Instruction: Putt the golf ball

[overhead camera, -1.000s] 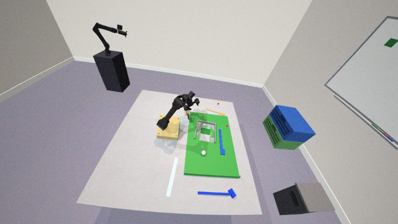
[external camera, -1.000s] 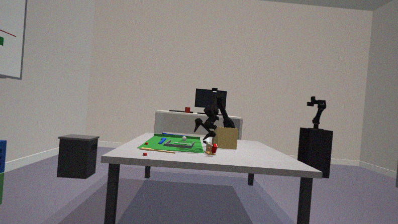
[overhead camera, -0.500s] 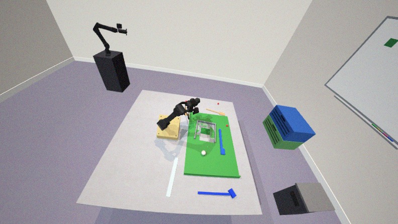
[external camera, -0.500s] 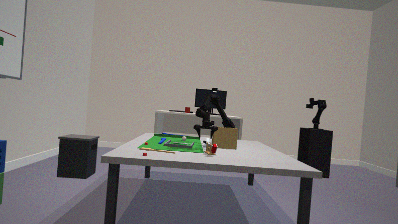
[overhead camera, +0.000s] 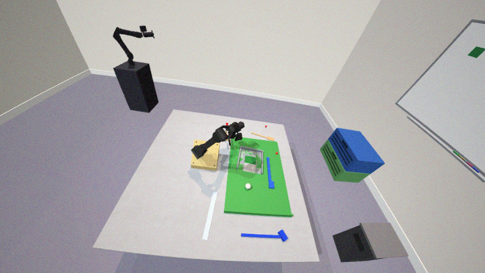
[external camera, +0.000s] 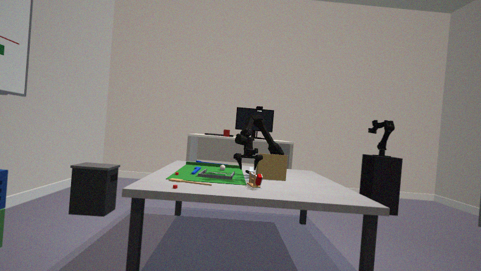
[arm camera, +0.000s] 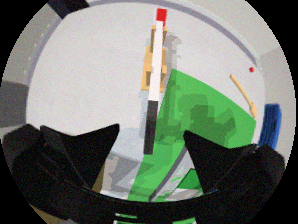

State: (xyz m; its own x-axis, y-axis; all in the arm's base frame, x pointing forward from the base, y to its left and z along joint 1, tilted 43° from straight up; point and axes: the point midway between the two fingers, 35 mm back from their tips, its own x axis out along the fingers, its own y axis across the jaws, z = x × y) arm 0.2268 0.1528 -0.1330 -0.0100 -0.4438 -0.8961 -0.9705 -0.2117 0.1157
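Your gripper (arm camera: pixel 152 141) hangs with its fingers spread wide and nothing between them, above the red putter (arm camera: pixel 154 76). The putter rests on a small wooden stand (external camera: pixel 252 179) just off the edge of the green mat (overhead camera: pixel 258 198). The golf ball (overhead camera: pixel 248 185) sits on the mat, well apart from the gripper.

On the surface (overhead camera: pixel 163 190): a blue bar (overhead camera: pixel 270 172) lying on the mat, a blue mallet-shaped tool (overhead camera: pixel 266 235) near the front edge, a white strip (overhead camera: pixel 209 215), a tan wooden stick (overhead camera: pixel 263 136) and two small red pieces (overhead camera: pixel 277 153). Off the surface: a blue-and-green crate (overhead camera: pixel 351 155), a dark bin (external camera: pixel 93 188), and a whiteboard (overhead camera: pixel 451 95) on the wall.
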